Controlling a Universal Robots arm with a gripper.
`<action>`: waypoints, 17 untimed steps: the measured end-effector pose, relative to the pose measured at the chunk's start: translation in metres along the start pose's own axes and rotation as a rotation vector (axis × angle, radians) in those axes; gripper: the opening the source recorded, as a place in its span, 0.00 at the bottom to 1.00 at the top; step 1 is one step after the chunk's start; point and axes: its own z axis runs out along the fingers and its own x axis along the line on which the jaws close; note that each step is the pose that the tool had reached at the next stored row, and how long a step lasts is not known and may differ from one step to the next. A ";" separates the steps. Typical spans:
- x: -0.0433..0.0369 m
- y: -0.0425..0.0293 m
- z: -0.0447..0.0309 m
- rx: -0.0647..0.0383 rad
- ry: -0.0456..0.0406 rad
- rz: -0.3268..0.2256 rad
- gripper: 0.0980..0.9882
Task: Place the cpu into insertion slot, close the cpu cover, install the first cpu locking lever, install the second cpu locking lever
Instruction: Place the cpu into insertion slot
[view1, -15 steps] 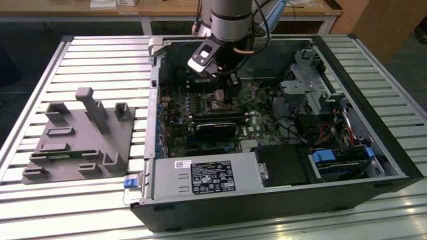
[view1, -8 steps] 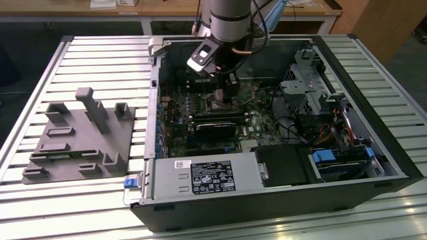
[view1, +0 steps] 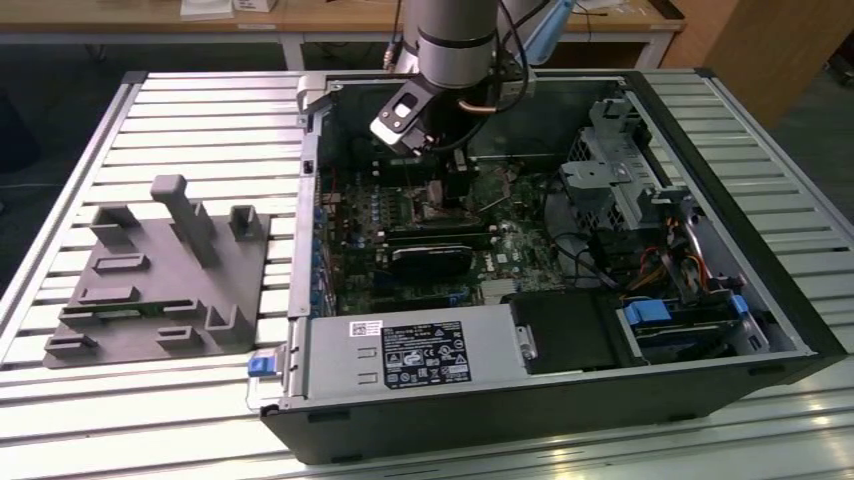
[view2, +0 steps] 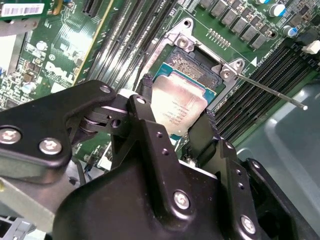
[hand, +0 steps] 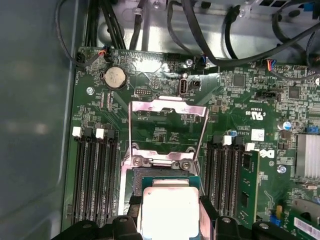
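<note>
1. nearest you in the second wrist view is the black body of the gripper (view2: 177, 102). its claw is clenched on the cpu (view2: 182, 97), with one of the fingers (view2: 146, 84) on one edge of the chip and its partner on the opposite edge.
2. the cpu hangs tilted just above the insertion slot (view2: 194, 64) and overlaps part of it. the slot's dark centre shows past the chip's far edge, so i judge the chip is not yet seated.
3. the cpu cover (hand: 168, 106) is swung open on the far side of the slot. i cannot tell whether it stands up or lies back, but it leaves the opening free.
4. a thin lever rod (view2: 270, 91) runs out from one corner of the slot, well apart from the fingers. keep it that way.
5. to do this step well, level the chip first; a tilted corner would probably meet the slot's contacts before the rest.
6. square the chip's edges with the bright metal rim. i cannot make out any corner mark or notch here, so check the orientation yourself.
7. lower it straight and slowly with no sideways slide, and do not press; the contacts likely bend easily.
8. loosen the claw only when the chip lies flat inside the rim. the long black memory slots (hand: 95, 175) sit just beside the slot on both sides, so spread the fingers as little as you can.
</note>
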 end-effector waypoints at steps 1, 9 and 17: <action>0.0004 -0.0004 0.0010 0.000 -0.0001 0.001 0.49; 0.0016 -0.0017 0.0098 0.000 -0.0004 0.009 0.49; 0.0019 -0.0028 0.0171 0.000 -0.0007 0.019 0.49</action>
